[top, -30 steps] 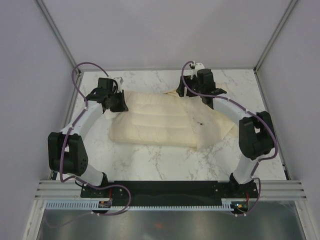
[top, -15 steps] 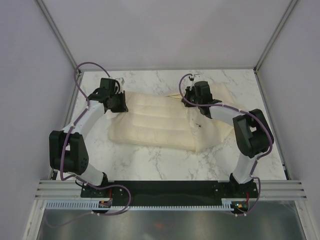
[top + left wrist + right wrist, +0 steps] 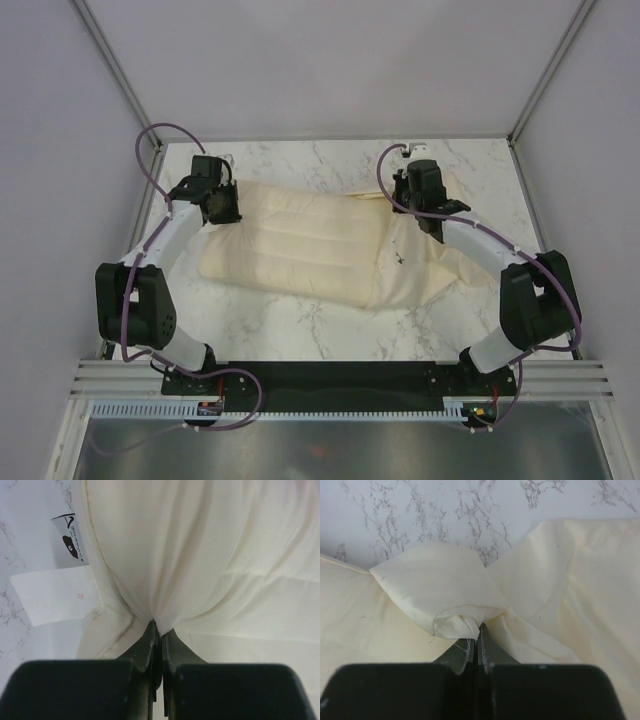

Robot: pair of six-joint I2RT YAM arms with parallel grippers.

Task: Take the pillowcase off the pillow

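The pillow (image 3: 290, 245) is a padded, quilted cream cushion lying across the left and middle of the marble table. My left gripper (image 3: 224, 205) is at its far left end, shut on a pinch of the pillow's fabric (image 3: 165, 570) beside its white labels (image 3: 55, 597). The pillowcase (image 3: 435, 265), limp and thinner with a small dark mark (image 3: 400, 260), still covers the pillow's right end. At the pillowcase's far edge my right gripper (image 3: 416, 195) is shut on a bunched fold (image 3: 455, 622), which is lifted off the table.
The marble table (image 3: 320, 320) is enclosed by white walls with metal posts at the far corners. A black base rail (image 3: 340, 378) runs along the near edge. Bare marble (image 3: 445, 510) shows beyond the pillowcase in the right wrist view.
My right gripper has shut on the pillowcase and moved right and slightly toward me. The left gripper has drawn the pillow to the left, so more of the quilted pillow shows.
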